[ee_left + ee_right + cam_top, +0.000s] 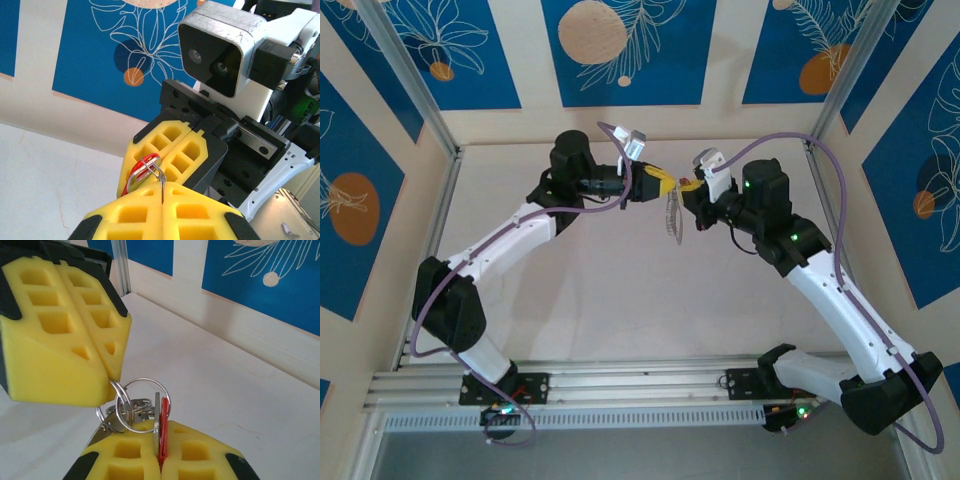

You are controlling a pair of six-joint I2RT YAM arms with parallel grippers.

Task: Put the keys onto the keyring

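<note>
My two grippers meet tip to tip above the middle of the table. My left gripper (658,185) (162,187) is shut on a thin wire of the keyring (161,176). The grey loop of the keyring (672,218) hangs below the two grippers. My right gripper (689,187) (160,429) is shut on the keys (161,420): a flat silver key beside its red tag, both standing on edge between the pads. A round silver ring (145,381) passes around the key's top and links to the rings (120,395) pinched at the left fingers (65,340). The red tag (134,172) shows against the right fingers (172,147).
The white table (620,290) lies under both arms. Walls with blue panels close it in, and metal posts (410,85) stand at the back corners. The right wrist's camera housing (220,47) hangs close in front of the left wrist.
</note>
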